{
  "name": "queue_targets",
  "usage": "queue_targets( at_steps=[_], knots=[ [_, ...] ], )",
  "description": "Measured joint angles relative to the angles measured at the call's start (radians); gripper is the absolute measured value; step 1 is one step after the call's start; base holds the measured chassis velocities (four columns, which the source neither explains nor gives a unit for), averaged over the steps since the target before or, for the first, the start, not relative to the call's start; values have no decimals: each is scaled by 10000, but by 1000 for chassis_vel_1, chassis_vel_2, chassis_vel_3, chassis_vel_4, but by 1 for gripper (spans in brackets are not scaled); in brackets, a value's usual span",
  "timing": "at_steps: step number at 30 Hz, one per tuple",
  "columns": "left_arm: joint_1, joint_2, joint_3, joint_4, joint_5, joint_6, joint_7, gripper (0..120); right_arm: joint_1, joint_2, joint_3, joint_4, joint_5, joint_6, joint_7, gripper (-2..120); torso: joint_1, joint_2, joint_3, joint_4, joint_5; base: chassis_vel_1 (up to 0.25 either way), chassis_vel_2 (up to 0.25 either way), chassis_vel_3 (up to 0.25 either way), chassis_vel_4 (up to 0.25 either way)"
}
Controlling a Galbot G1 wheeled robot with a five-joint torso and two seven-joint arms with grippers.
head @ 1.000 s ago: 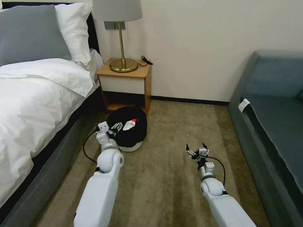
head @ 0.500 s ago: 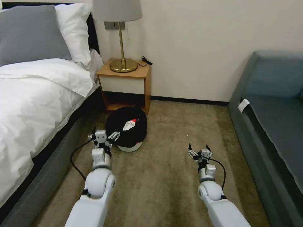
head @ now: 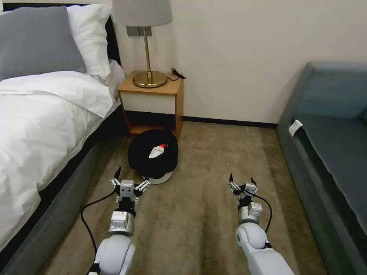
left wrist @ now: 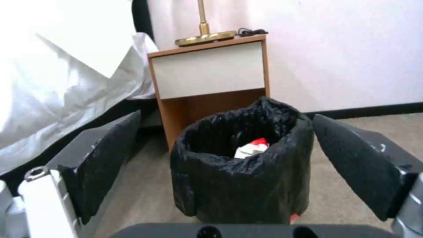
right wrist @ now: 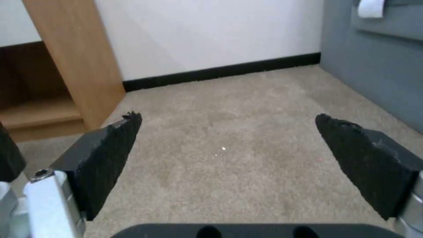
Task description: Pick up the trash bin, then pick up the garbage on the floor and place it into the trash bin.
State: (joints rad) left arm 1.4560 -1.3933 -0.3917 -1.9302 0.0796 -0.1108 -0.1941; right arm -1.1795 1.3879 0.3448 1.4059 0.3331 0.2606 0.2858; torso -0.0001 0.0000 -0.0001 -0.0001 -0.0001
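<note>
The small round white trash bin (head: pixel 153 159), mostly hidden under its crinkled black plastic bag, stands on the beige carpet (head: pixel 198 221) just in front of the wooden nightstand (head: pixel 151 103) that carries a brass lamp (head: pixel 147 49). A white-sheeted bed (head: pixel 42 126) lies to the nightstand's left, and a grey-blue sofa (head: pixel 328 145) is well apart to its right. A red-and-white crumpled packet (left wrist: pixel 251 148) sits inside the bin. The left gripper (head: pixel 129 182) hangs just short of the bin, spread wide, holding nothing. The right gripper (head: pixel 241 182) hovers over bare carpet well right of the bin, equally wide and empty.
</note>
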Motion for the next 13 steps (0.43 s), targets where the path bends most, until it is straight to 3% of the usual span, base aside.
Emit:
queue_targets(
  at_steps=[13],
  knots=[
    [73,-20,39,-62,60,-72,-11,100,-233,348,209,208,-16,144,-106,100,0,0,1,1,1,0,0,0,0]
  ],
)
